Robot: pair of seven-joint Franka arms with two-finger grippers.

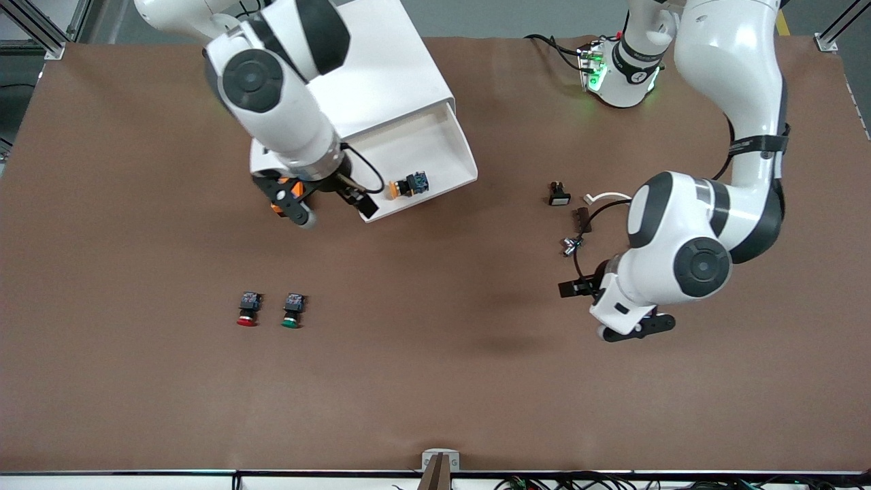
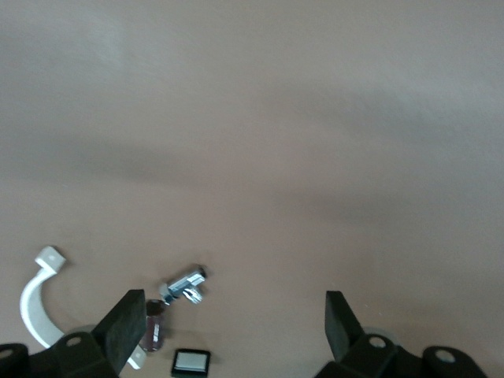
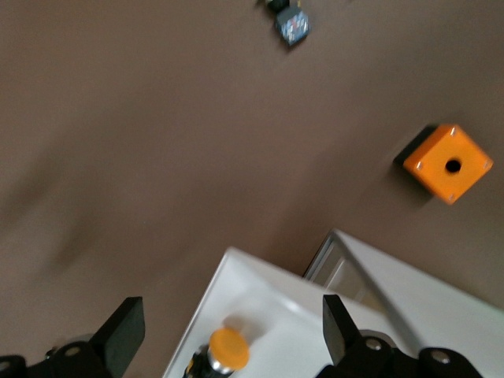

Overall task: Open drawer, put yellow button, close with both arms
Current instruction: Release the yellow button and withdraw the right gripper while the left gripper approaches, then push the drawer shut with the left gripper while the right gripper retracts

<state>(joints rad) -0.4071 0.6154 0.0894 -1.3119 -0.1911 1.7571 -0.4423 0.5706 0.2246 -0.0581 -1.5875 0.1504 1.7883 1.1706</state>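
The uppermost white tray drawer point(image 1: 454, 153) of the big white rounded cabinet point(image 1: 381, 75) was seen pulled out. The small yellow-capped push button point(image 1: 407, 185) with a black-blue body was seen lying on its side in that drawer, released. The right tool point(image 1: 325, 204) was held over the drawer's edge nearer the front camera, fingers spread wide and empty. The left tool point(image 1: 616, 309) was held over the brown table point(image 1: 435, 381) toward the left arm's end, jaws wide, nothing gripped; that arm was moving. A red-capped button point(image 1: 248, 309) and a green-capped button point(image 1: 292, 310) were seen side by side on the table, nearer the front camera than the cabinet.
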